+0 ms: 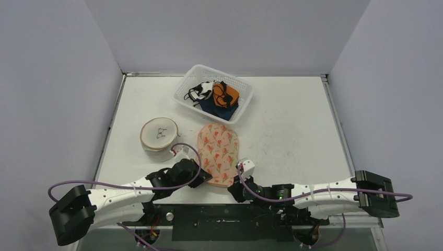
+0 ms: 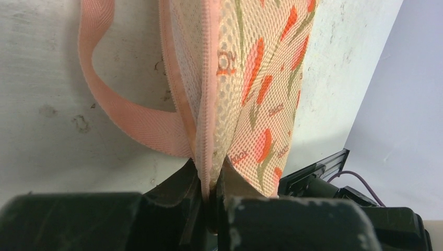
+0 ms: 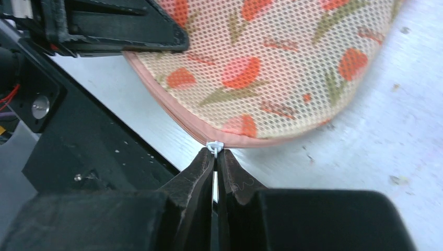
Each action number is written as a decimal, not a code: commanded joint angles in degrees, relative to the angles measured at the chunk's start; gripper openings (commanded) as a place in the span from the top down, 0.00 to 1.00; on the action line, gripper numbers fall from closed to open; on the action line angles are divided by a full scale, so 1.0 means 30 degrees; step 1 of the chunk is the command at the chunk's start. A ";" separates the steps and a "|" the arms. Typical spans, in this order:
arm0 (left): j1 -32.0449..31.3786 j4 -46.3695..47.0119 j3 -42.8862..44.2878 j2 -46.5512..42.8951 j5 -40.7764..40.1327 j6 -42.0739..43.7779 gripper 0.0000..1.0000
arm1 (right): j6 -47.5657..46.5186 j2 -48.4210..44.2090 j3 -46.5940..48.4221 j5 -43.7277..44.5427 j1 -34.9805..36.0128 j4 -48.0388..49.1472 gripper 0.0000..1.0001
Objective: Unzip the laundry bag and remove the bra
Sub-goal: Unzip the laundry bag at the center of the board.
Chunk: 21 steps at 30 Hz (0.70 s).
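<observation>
Clamping laundry bag (image 2: 251, 78): left jaws; probably zipper tab (image 3: 214, 146): right jaws.

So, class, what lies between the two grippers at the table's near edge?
The near end of the flowered mesh laundry bag: the left gripper pinches its edge, the right gripper its zipper pull. The top view shows it.

The tulip-printed mesh laundry bag (image 1: 218, 151) is lying partly unzipped, its edge clamped in the left gripper (image 2: 209, 184), its zipper pull (image 3: 214, 146) in the right gripper (image 3: 215, 157).
</observation>
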 commanded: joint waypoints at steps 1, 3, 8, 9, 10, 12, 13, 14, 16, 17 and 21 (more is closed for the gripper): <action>0.0727 0.1141 0.0939 0.1384 0.0544 0.2115 1.00 | 0.1096 -0.1622 -0.0803 0.1664 0.0037 -0.1657 0.95; 0.1051 0.1973 0.1384 0.2505 0.1487 0.2727 1.00 | 0.1363 -0.2227 -0.1040 0.1968 0.0054 -0.2433 0.95; 0.1535 0.3017 0.3144 0.5308 0.3056 0.4120 1.00 | 0.1711 -0.3200 -0.1375 0.2441 0.0083 -0.3150 0.95; 0.1633 0.3190 0.3480 0.5802 0.3297 0.4324 1.00 | 0.1744 -0.3331 -0.1427 0.2418 0.0105 -0.3124 0.95; 0.1762 0.3314 0.3818 0.6274 0.3547 0.4555 1.00 | 0.1756 -0.3395 -0.1499 0.2375 0.0148 -0.3054 0.95; 0.1984 0.3394 0.4522 0.7133 0.3787 0.5023 1.00 | 0.1790 -0.3393 -0.1580 0.2302 0.0168 -0.2840 0.95; 0.2077 0.3376 0.4842 0.7488 0.4150 0.5228 1.00 | 0.1784 -0.3330 -0.1599 0.2250 0.0197 -0.2689 0.95; 0.2177 0.3322 0.5102 0.7821 0.4474 0.5371 1.00 | 0.1768 -0.3219 -0.1594 0.2240 0.0200 -0.2498 0.95; 0.2253 0.3029 0.5355 0.8075 0.4666 0.5527 0.85 | 0.1634 -0.2936 -0.1423 0.2203 0.0201 -0.2089 0.95; 0.2228 0.2821 0.5305 0.7931 0.4648 0.5489 0.71 | 0.1530 -0.2716 -0.1282 0.2183 0.0201 -0.1911 0.95; 0.2009 0.2283 0.3920 0.5894 0.4436 0.4732 0.23 | 0.0839 -0.1592 -0.0415 0.1855 0.0202 -0.0423 0.95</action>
